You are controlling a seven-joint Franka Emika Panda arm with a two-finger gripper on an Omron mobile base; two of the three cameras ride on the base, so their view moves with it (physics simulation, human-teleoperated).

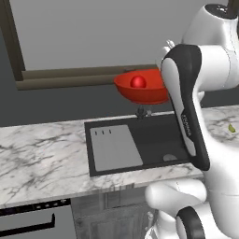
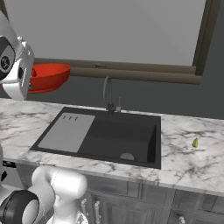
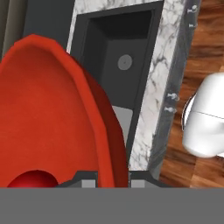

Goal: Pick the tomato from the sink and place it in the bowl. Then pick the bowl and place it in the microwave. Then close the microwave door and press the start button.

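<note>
Hand view cuts off the tomato point(image 3: 34, 179) at lower left; the gripper point(image 3: 113, 180) clamps the bowl point(image 3: 52, 113) rim, raised over the sink point(image 3: 127, 48).

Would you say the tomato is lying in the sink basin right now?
No: the tomato sits inside the red bowl, which is held up in the air above the black sink.

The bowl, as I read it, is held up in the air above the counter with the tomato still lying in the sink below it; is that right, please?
Not quite. The bowl is indeed held up above the counter, but the tomato sits inside it, not in the sink, as the left base view shows.
</note>
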